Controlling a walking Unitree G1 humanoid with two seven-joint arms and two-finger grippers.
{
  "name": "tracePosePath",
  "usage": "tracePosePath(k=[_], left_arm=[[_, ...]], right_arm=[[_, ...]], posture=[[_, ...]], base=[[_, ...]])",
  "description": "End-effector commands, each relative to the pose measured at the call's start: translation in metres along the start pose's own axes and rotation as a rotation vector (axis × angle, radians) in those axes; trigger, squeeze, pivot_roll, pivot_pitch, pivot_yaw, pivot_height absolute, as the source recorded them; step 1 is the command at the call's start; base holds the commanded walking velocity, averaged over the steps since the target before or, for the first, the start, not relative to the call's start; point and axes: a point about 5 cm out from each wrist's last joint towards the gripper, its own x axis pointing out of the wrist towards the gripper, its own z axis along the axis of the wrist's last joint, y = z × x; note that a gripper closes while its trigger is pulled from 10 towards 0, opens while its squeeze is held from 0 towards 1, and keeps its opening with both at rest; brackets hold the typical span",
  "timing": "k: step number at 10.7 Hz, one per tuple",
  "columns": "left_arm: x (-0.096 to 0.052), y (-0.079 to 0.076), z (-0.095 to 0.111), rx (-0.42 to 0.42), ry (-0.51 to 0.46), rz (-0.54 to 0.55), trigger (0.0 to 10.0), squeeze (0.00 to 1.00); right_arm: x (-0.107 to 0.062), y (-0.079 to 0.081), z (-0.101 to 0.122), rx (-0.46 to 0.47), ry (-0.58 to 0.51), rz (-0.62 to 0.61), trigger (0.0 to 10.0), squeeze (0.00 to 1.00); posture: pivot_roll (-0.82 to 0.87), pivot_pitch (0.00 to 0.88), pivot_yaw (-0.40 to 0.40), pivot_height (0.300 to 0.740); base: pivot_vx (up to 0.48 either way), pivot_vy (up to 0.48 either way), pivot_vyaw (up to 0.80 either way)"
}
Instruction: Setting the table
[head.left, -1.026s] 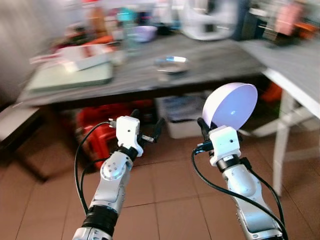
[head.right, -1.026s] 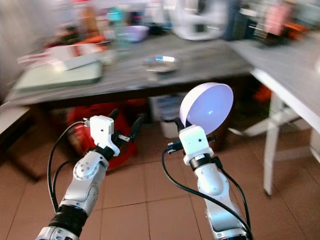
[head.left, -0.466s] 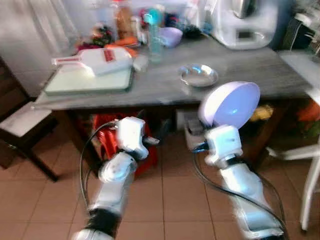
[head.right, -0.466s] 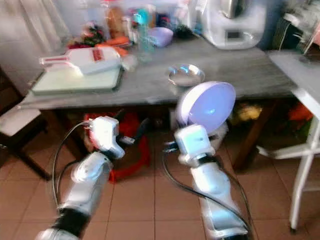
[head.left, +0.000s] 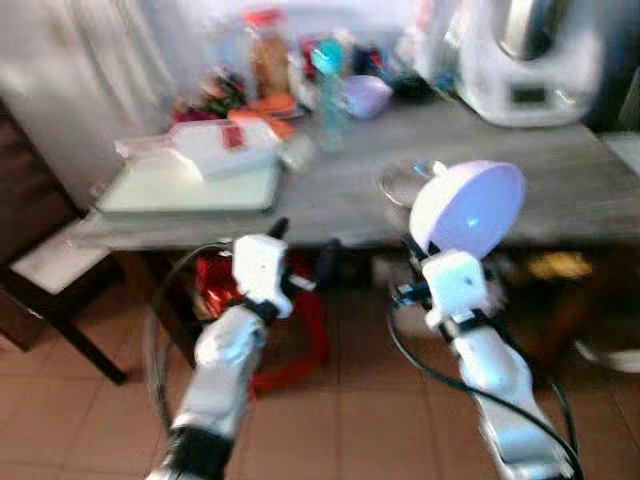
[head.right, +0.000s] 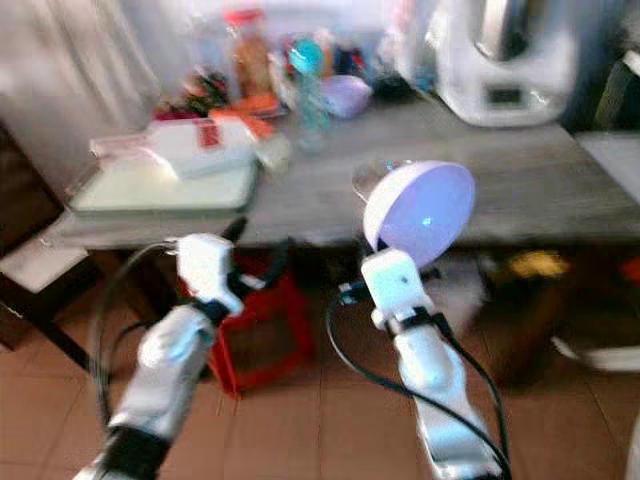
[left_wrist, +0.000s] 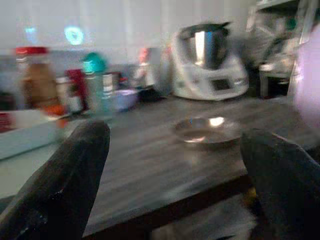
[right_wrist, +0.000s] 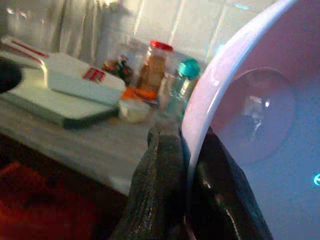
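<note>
While both arms are raised over the tiled floor (head.left: 90, 420) short of the grey surface (head.left: 560, 195), the items run as follows. Right gripper (right_wrist: 187, 165): jaws clamped on the rim of a lilac bowl (head.left: 467, 209), one finger on either side of the rim, the bowl held upright on edge in the air just before the near edge of the surface. Left gripper (left_wrist: 175, 165): jaws wide apart and holding nothing, to the left of the bowl and at about the same height. Below the surface: a red stool (head.left: 300, 325) on the floor. On the surface, near centre: a small metal dish (left_wrist: 207, 131). On the left: a pale green board (head.left: 190, 187) with a white box (head.left: 215, 148) lying on it. Far side: a teal-capped bottle (head.left: 328, 85), a red-lidded jar (head.left: 267, 60), a small lilac bowl (head.left: 366, 95). Far right: a white kitchen machine (head.left: 525, 60) with a steel jug.
</note>
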Motion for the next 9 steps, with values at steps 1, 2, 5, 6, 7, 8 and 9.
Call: tracePosePath(k=[1, 2, 5, 6, 7, 8, 9], left_arm=[[-0.011, 0.011, -0.004, 0.019, 0.038, 0.037, 10.0, 0.0], [-0.022, 0.017, -0.008, 0.038, 0.061, 0.065, 10.0, 0.0], [-0.059, 0.029, -0.016, 0.098, 0.143, 0.142, 10.0, 0.0], [-0.063, 0.028, -0.016, 0.101, 0.153, 0.14, 10.0, 0.0], [-0.064, 0.028, -0.016, 0.103, 0.157, 0.14, 10.0, 0.0], [-0.063, 0.027, -0.015, 0.105, 0.158, 0.135, 10.0, 0.0], [-0.06, 0.026, -0.013, 0.101, 0.153, 0.133, 10.0, 0.0]], right_arm=[[-0.002, 0.0, 0.007, 0.01, -0.02, -0.008, 10.0, 0.0], [-0.009, -0.002, 0.006, 0.005, -0.01, -0.021, 10.0, 0.0], [-0.033, -0.01, 0.0, -0.011, 0.049, -0.088, 10.0, 0.0], [-0.033, -0.01, 0.0, -0.013, 0.052, -0.089, 10.0, 0.0], [-0.032, -0.009, 0.002, -0.014, 0.051, -0.082, 10.0, 0.0], [-0.028, -0.009, 0.003, -0.026, 0.044, -0.072, 10.0, 0.0], [-0.025, -0.012, 0.004, -0.042, 0.04, -0.075, 10.0, 0.0]], posture=[[0.0, 0.0, 0.075, 0.74], [0.0, 0.0, 0.073, 0.74], [0.01, 0.0, 0.065, 0.74], [0.01, 0.0, 0.063, 0.74], [0.02, 0.0, 0.061, 0.74], [0.02, 0.0, 0.06, 0.74], [0.02, 0.0, 0.062, 0.74]], base=[[0.394, 0.0, 0.0], [0.398, 0.0, 0.0], [0.391, 0.0, 0.0], [0.382, 0.0, 0.0], [0.379, 0.0, 0.0], [0.379, 0.0, 0.0], [0.382, 0.0, 0.0]])
